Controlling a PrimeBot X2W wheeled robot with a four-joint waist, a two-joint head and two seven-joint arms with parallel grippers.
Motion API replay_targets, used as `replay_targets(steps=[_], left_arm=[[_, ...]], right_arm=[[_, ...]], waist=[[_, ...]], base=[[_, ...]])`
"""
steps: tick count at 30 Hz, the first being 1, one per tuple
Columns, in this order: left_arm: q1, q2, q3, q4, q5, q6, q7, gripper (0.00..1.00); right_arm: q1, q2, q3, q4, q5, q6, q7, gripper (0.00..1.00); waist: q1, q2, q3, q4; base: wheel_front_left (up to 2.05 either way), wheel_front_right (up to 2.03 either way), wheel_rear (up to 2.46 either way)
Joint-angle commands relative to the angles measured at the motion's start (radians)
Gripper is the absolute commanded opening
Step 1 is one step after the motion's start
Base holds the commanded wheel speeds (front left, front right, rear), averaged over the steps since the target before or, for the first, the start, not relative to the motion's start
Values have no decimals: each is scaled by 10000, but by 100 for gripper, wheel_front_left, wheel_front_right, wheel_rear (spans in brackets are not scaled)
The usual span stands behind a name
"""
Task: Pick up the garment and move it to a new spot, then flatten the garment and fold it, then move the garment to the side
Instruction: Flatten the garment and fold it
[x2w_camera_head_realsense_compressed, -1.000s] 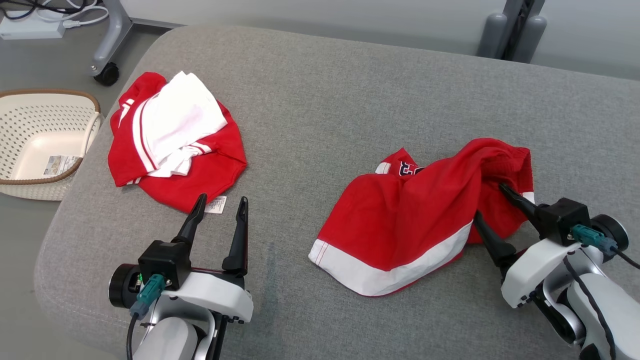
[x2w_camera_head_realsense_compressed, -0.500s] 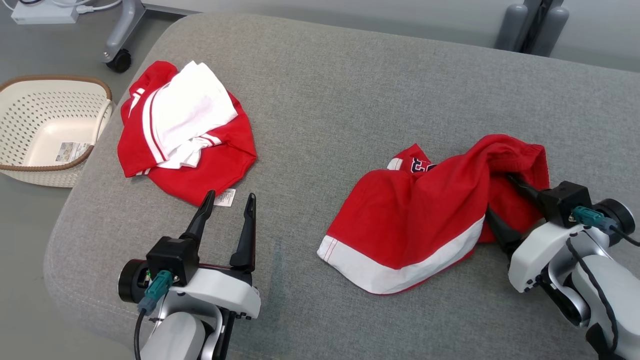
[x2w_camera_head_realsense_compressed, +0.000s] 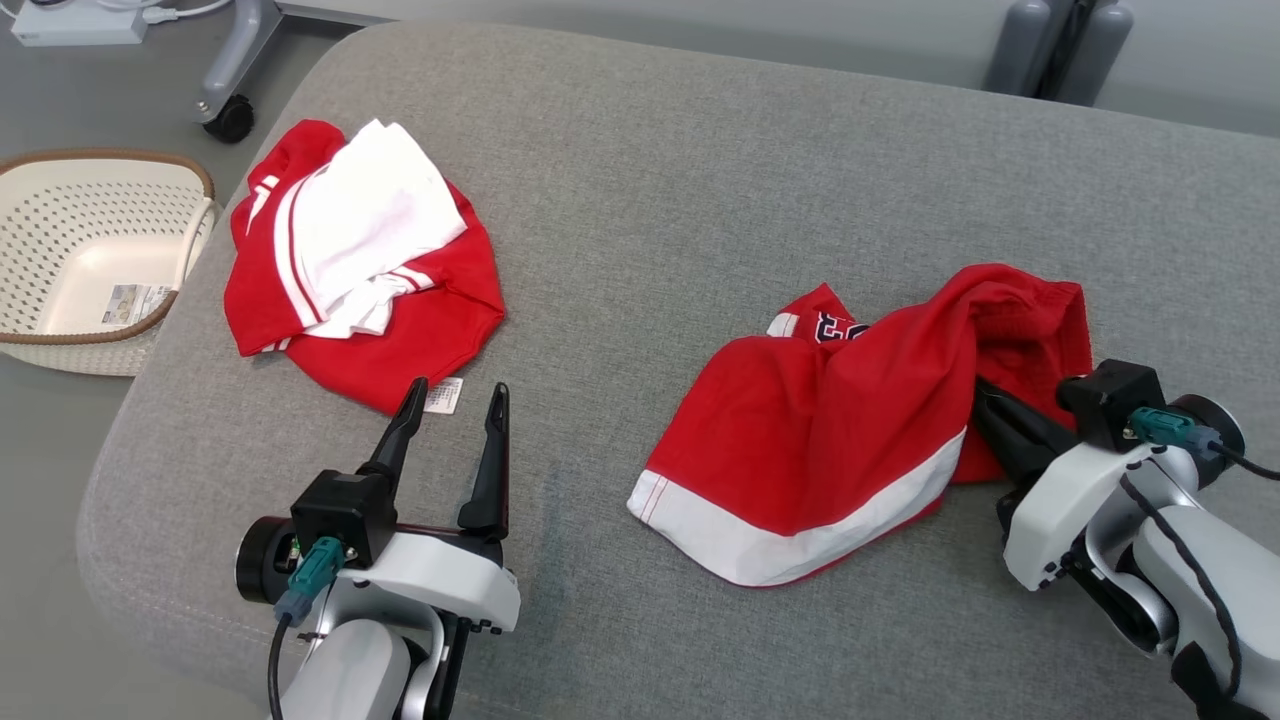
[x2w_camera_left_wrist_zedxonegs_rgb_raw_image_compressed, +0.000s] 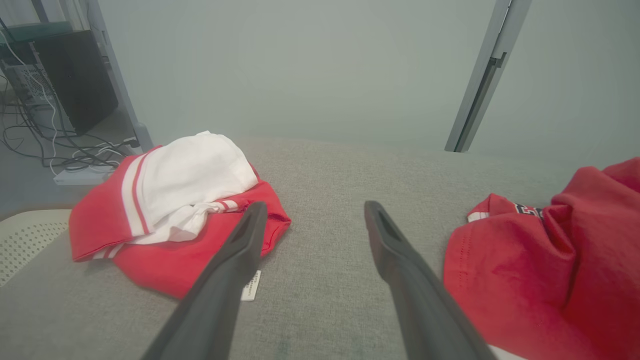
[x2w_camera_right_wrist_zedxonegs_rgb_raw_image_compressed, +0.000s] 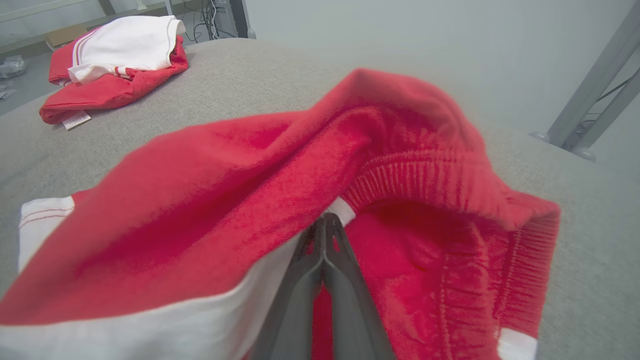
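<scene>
**A:** so how were the arms sitting?

**B:** right arm was low, angled inward, right end effector (x2w_camera_right_wrist_zedxonegs_rgb_raw_image_compressed: 325, 225) shut at the red garment (x2w_camera_head_realsense_compressed: 830, 430). Left end effector (x2w_camera_head_realsense_compressed: 458, 390) had its fingers spread apart, holding nothing. The garment lay crumpled, white band in front, right of centre on the grey bench (x2w_camera_head_realsense_compressed: 650, 180).

Hands: on our left hand (x2w_camera_head_realsense_compressed: 458, 388) and right hand (x2w_camera_head_realsense_compressed: 987, 397) we log long dark tapered fingers (x2w_camera_head_realsense_compressed: 487, 470), black blocks (x2w_camera_head_realsense_compressed: 335, 515) behind.
Wrists: glossy white shells (x2w_camera_head_realsense_compressed: 445, 590).
Wiring: teal plugs (x2w_camera_head_realsense_compressed: 310, 580), black cables (x2w_camera_head_realsense_compressed: 271, 660).

Left pincer (x2w_camera_head_realsense_compressed: 459, 388) wide apart, right pincer (x2w_camera_right_wrist_zedxonegs_rgb_raw_image_compressed: 324, 221) tight together.
</scene>
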Motion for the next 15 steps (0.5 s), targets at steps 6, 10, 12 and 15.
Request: replay_targets(steps=[6,10,12,15], left_arm=[[-104,34,77,45,51,-24,-65,100],[-4,92,127,27,63,12,-75,100],[56,152,158,6,71,46,-79,100],[98,238,183,-49,94,60,-73,100]], right_arm=[[333,-514,-240,-605,440,3,-333,0],[896,-533,-966,-1022,446,3,-571,0],[1277,-374,-1416,-1236,383,3,-654,0],[1792,-52,-2262,-1530,96,3,-727,30]], waist=[[0,0,-123,-340],[0,0,-254,-590],[0,0,-321,-744],[0,0,-396,-976]], base=[[0,0,0],[0,0,0],[0,0,0],[0,0,0]])
